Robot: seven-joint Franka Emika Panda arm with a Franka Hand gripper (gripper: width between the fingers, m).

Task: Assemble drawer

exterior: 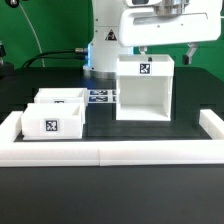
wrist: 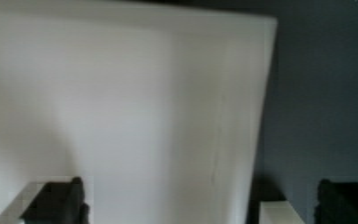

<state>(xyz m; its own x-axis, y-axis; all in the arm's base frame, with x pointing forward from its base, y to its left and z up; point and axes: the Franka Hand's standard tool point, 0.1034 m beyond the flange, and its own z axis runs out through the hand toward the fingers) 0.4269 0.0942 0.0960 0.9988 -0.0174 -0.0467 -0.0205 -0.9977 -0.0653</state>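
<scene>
The drawer's tall open-fronted housing (exterior: 145, 90) stands upright at the exterior view's right, a tag on its upper front. Two small open-topped trays lie at the left: one in front (exterior: 52, 121) and one behind it (exterior: 62, 97). My gripper (exterior: 164, 52) hangs at the housing's top edge. In the wrist view a white housing panel (wrist: 140, 110) fills most of the picture. My gripper (wrist: 202, 205) is open and one dark fingertip stands over the panel, the other off its right edge. A dark gap shows between the panel and the other fingertip. Nothing is gripped.
A low white rail (exterior: 110, 152) edges the black tabletop in front and at both sides. The marker board (exterior: 100, 97) lies between the trays and the housing. The robot's base (exterior: 100, 45) stands behind, with cables at the back left.
</scene>
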